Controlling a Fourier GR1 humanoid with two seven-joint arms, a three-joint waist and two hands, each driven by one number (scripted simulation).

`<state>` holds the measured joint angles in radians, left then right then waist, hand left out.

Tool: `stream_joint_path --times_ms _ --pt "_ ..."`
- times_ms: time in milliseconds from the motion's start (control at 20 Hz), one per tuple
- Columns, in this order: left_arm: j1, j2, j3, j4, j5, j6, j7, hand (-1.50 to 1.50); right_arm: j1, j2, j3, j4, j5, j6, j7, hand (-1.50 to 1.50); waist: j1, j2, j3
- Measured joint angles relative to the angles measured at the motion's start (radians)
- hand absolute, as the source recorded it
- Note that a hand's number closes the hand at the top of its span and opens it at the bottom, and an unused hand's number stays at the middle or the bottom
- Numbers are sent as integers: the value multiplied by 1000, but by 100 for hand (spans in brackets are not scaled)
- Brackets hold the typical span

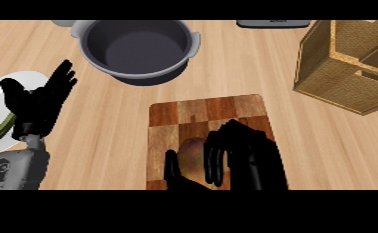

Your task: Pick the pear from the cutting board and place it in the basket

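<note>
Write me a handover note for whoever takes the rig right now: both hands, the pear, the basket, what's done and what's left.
Right hand: fingers and thumb curled round the pear, over the near part of the cutting board.
Left hand: open, resting at the view's left edge, holding nothing.
Basket: at the far right of the counter, apart from the board; the pear is not in it.
Done: pear grasped.
Left: lift it, carry it to the basket, release it inside.

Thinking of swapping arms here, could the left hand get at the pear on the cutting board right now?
Probably not. The right hand is curled over the pear, hiding most of it, while the left hand rests open well left of the cutting board.
</note>
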<state>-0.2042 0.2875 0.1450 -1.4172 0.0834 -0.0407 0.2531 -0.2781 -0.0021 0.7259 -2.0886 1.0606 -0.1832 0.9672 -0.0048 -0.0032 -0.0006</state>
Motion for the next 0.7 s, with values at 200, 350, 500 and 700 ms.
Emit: stream_joint_path --times_ms 200,350,500,700 --pt "-7 -10 -1 14 -10 4 -11 0 -124 0 -125 -30 -16 105 51 150 3 1 0" --pt "-23 -5 5 37 -8 -6 -16 0 -233 0 -240 -1 -37 145 57 150 5 3 0" --pt "-21 -6 9 50 -4 -19 -32 0 -325 -5 -337 43 -46 175 53 150 7 3 0" --pt "-14 -23 -3 31 -20 -2 -30 0 -416 -38 -487 130 -78 201 35 150 9 3 0"
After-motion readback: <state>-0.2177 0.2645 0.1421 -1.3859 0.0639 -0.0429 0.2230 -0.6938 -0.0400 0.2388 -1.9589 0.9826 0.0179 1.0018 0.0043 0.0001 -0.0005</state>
